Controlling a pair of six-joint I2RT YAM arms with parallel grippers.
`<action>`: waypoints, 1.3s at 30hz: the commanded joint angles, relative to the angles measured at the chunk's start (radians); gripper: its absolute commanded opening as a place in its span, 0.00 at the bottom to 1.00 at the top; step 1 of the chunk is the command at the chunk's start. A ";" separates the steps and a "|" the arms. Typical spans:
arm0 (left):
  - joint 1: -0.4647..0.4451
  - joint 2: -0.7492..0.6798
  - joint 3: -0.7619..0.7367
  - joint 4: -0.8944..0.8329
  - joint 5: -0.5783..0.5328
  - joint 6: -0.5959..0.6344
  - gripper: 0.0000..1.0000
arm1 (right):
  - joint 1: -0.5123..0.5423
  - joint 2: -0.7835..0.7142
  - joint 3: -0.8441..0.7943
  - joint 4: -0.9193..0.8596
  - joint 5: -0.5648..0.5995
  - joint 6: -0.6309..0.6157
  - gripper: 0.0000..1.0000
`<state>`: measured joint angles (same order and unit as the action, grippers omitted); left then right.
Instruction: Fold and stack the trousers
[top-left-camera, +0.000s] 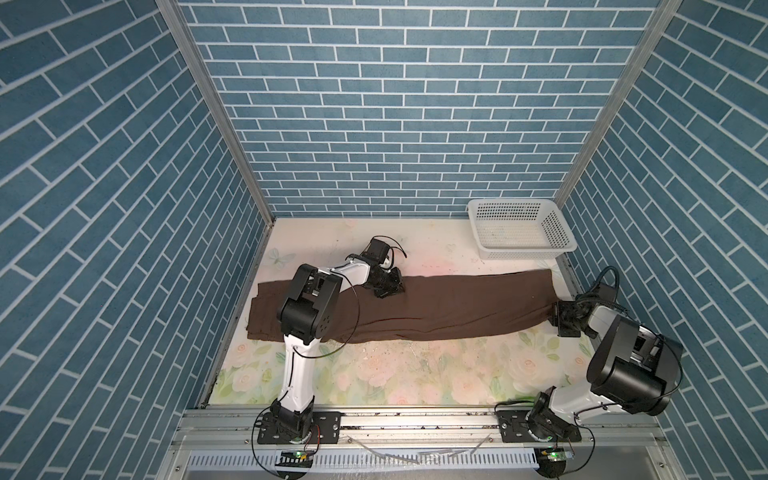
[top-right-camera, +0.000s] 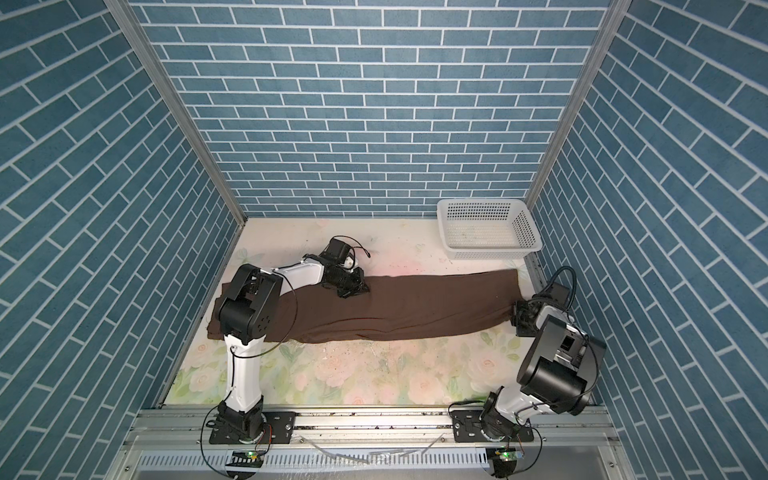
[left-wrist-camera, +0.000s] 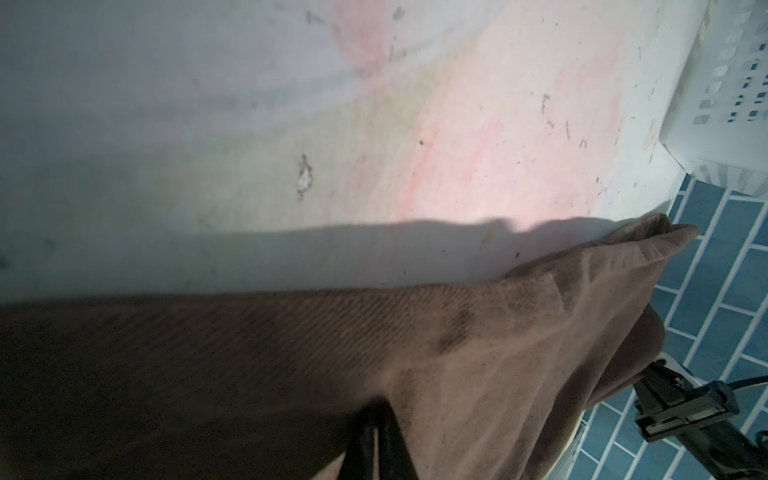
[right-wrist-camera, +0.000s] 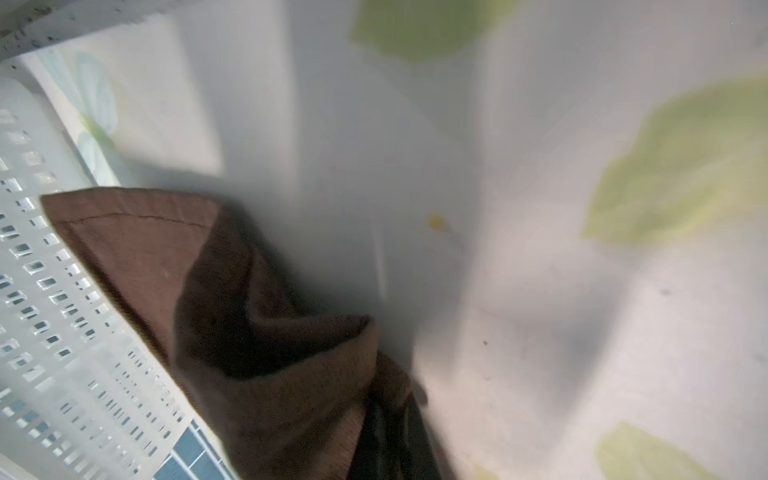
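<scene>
Your trousers (top-left-camera: 449, 305) lie full length across the counter (top-left-camera: 415, 374), their long axis running from the left arm's side to the right arm's. The right gripper (top-left-camera: 557, 318) is clamped on the near corner of the hem end. The left gripper (top-left-camera: 390, 289) is closed too, seemingly pinching the far edge near mid-length. The fold likely means carrying the right end leftward along that axis.
</scene>
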<state>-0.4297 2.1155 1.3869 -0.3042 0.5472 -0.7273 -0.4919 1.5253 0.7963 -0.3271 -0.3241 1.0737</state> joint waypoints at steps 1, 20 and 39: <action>-0.013 0.091 -0.059 -0.092 -0.092 0.004 0.09 | 0.015 0.015 0.150 -0.241 0.177 -0.201 0.00; -0.013 0.107 -0.057 -0.101 -0.102 0.008 0.09 | 0.243 0.141 0.408 -0.397 0.683 -0.646 0.18; -0.014 0.112 -0.062 -0.092 -0.094 0.007 0.09 | 0.114 0.042 0.152 -0.166 0.144 -0.373 0.47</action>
<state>-0.4297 2.1204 1.3869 -0.2947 0.5564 -0.7269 -0.3660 1.5757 0.9974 -0.5655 -0.0181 0.5831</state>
